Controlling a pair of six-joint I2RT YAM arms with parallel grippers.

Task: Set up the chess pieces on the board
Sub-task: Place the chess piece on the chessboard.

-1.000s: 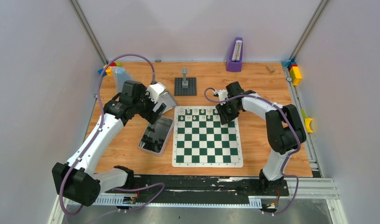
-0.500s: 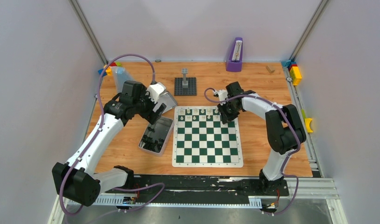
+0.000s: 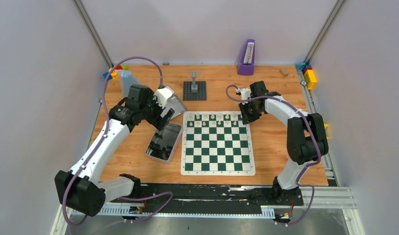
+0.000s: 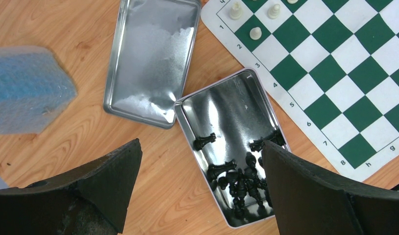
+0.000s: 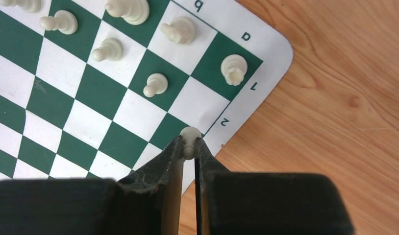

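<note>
The green and white board (image 3: pixel 217 147) lies mid-table, with several cream-white chess pieces (image 3: pixel 212 117) along its far rows. My right gripper (image 5: pixel 189 145) hangs over the board's far right corner (image 5: pixel 266 54). It is shut on a white pawn (image 5: pixel 189 134), whose base pokes out past the fingertips. A white rook (image 5: pixel 234 69) stands on the corner square close by. In the top view the right gripper (image 3: pixel 247 115) sits at that corner. My left gripper (image 4: pixel 200 149) is open above the silver tin (image 4: pixel 227 112), which holds several black pieces (image 4: pixel 244 181).
The tin's lid (image 4: pixel 151 58) lies beside the tin, and blue foam (image 4: pixel 31 90) lies left of it. A grey brick tower on a dark baseplate (image 3: pixel 194 89) stands behind the board. A purple holder (image 3: pixel 246 58) is at the back, and coloured bricks (image 3: pixel 310 77) sit at the right rail.
My right gripper has moved right along the board's far edge to its corner, and its jaws have closed. The left arm has not moved.
</note>
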